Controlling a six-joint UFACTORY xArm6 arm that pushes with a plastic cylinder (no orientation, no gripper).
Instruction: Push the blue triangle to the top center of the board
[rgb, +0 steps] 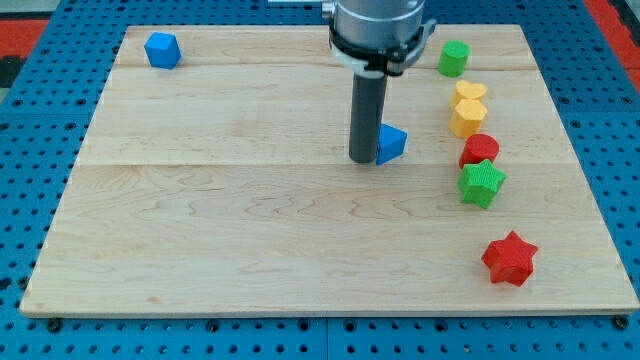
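The table is lying as a pale wooden board over a blue pegged surface, and most of its middle is bare, which is leaving room for a block to be slid about.

The arm is coming down from the view's top centre, its wide grey collar sitting above a straight dark rod that is standing upright. There is no grasping tool here to spread or press together; the rod simply ends in my tip, which is resting on the table just at the left side of the blue triangle, touching it or nearly so.

The blue triangle is sitting a little right of centre, well below the top edge. With my tip at its left rather than beneath it, the contact is looking better suited to a sideways push than an upward one, so I judge the tip is already well placed beside the block.

Along the view's right, a green cylinder, two yellow blocks, a red block, a green star and a red star are forming a loose column. A blue cube is sitting at top left.
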